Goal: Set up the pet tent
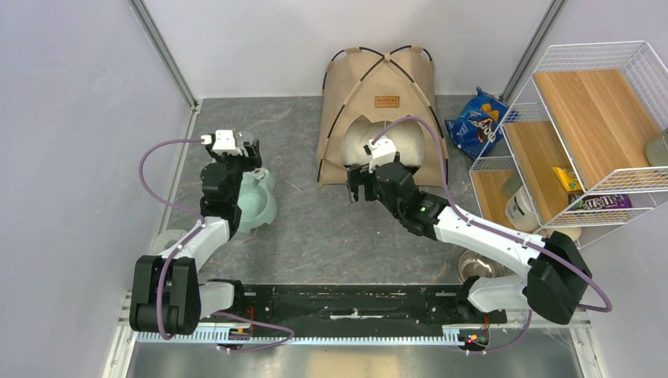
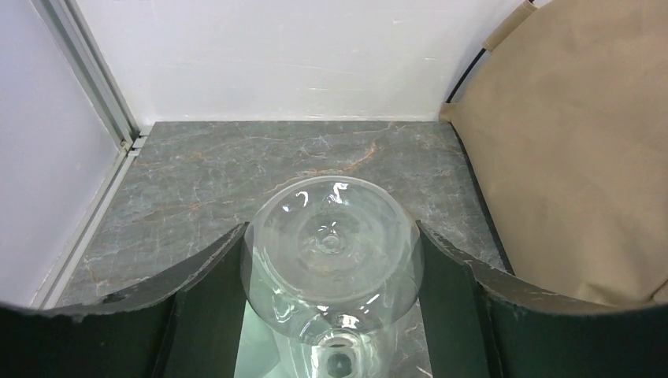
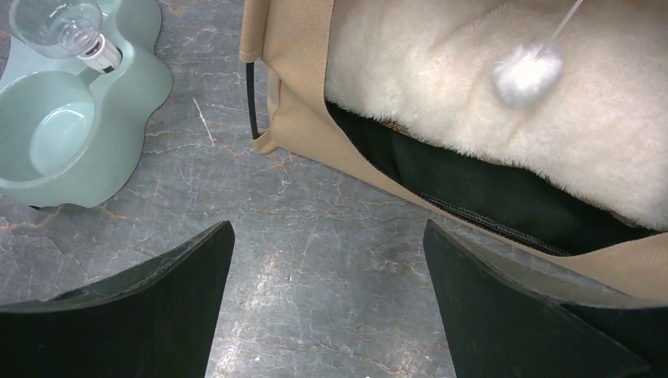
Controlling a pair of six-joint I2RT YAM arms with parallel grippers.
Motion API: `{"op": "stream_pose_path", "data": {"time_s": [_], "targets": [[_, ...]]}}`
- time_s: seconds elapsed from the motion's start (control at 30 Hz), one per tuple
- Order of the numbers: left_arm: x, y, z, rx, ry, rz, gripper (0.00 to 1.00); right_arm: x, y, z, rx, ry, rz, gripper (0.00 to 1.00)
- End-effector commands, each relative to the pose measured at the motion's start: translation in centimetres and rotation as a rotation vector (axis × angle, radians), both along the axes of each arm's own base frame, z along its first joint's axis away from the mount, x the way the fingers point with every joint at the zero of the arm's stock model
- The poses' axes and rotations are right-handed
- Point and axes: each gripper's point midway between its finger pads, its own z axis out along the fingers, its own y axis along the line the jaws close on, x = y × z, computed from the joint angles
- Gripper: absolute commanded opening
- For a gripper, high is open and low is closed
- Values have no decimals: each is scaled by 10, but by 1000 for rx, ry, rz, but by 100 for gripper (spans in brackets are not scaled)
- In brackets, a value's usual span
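Observation:
The tan pet tent [image 1: 384, 87] stands at the back middle, black poles crossing at its top and a brown label patch [image 1: 386, 101] over the opening. A fluffy white pillow [image 3: 441, 87] fills the opening, above the black lining [image 3: 473, 189]. The white pompom [image 3: 526, 72] dangles before it. My right gripper [image 3: 328, 224] is open and empty, over the floor just before the tent's front left corner; it also shows in the top view [image 1: 364, 189]. My left gripper [image 2: 331, 228] is left of the tent [image 2: 567, 157], its fingers against both sides of a clear bottle [image 2: 331, 252].
The bottle stands on a mint-green pet bowl [image 1: 260, 201] left of the tent. A white wire rack [image 1: 599, 118] with wooden shelves stands at the right, a blue snack bag [image 1: 476, 122] beside it. A metal bowl [image 1: 476, 268] lies near the right arm's base. Walls close the back and left.

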Motion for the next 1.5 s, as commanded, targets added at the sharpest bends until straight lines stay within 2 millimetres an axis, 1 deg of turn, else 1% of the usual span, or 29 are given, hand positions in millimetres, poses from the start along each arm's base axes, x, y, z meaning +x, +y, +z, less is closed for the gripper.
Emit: {"op": "stream_pose_path", "data": {"time_s": [0.0, 0.2, 0.37, 0.53, 0.77, 0.87, 1.03, 1.07, 1.2, 1.27, 1.3, 1.33, 1.47], "targets": [[0, -4, 11, 67, -79, -10, 38, 4, 0, 9, 31, -15, -13, 97], [-4, -11, -6, 57, -45, -14, 38, 6, -1, 8, 30, -12, -24, 97], [0, -17, -14, 47, -43, -14, 38, 7, -3, 7, 28, -11, -28, 97], [9, -20, -7, 36, -85, 5, 38, 8, -7, 7, 19, -11, -43, 97], [31, -24, -3, 46, -135, 40, 38, 11, -17, 6, 7, 1, -81, 97], [37, -28, -2, 52, -142, 38, 39, 11, -26, 0, -10, 26, -107, 97], [43, -29, -4, 54, -150, 51, 40, 11, -33, -3, 1, 40, -137, 97], [43, -30, -4, 50, -150, 50, 43, 11, -35, -3, 1, 43, -142, 97], [43, -26, -1, 13, -137, 87, 65, 11, -40, -7, -3, 62, -165, 97], [41, -24, -3, 4, -119, 100, 72, 10, -44, -10, -10, 74, -181, 97], [40, -24, -1, -1, -117, 102, 81, 10, -47, -11, -11, 83, -193, 97], [39, -23, -1, -6, -114, 105, 83, 10, -49, -12, -14, 90, -203, 97], [30, -19, 5, -16, -104, 120, 85, 8, -59, -14, -27, 134, -237, 97]]}}
